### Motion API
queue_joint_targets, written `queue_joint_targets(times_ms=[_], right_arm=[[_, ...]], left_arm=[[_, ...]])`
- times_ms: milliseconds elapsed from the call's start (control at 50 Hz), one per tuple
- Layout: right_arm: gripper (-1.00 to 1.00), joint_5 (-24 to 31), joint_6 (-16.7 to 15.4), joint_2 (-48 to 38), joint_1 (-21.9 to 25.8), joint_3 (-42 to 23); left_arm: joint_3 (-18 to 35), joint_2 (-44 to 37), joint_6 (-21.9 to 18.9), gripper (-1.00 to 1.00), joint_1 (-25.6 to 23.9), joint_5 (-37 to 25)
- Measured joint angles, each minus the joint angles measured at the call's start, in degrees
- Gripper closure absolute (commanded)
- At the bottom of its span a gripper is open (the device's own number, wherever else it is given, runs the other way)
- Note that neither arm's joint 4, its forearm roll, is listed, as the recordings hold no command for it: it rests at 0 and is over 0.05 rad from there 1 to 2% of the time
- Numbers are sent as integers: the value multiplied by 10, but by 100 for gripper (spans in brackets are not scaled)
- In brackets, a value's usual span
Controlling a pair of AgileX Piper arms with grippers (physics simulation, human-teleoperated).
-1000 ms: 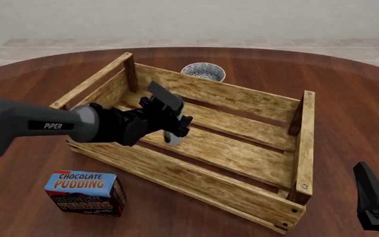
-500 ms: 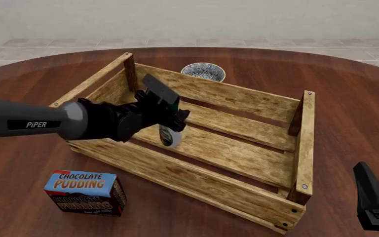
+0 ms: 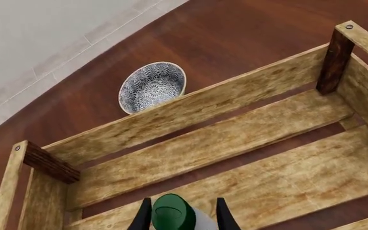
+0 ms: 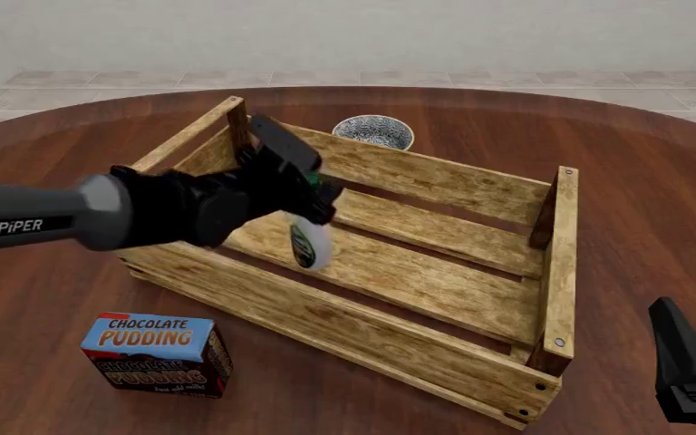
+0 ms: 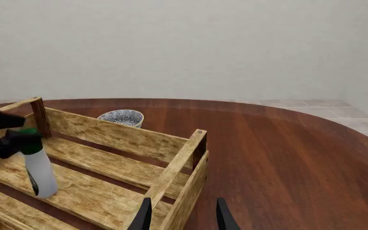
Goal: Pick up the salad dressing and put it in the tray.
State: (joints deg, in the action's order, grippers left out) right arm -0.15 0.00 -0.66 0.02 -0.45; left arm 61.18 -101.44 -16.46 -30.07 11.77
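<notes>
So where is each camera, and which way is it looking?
Front view: sits above and behind the arms, looking forward and down at the wooden crate; shows the left arm drawing up off the salad dressing bottle and a bit of the right gripper.
Left wrist view: rides behind the left gripper, looking down into the crate at the patterned bowl beyond; its jaws show.
Right wrist view: rides behind the right gripper, looking across the crate; its jaws show.
All three share the crate, bowl and bottle.
</notes>
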Motion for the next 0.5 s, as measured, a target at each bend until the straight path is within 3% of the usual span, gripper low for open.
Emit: queue_joint_targets(times_ms=[500], right_arm=[[-100,0,0,0,0,0]], left_arm=[[5,71,-1,-100,5,-31]])
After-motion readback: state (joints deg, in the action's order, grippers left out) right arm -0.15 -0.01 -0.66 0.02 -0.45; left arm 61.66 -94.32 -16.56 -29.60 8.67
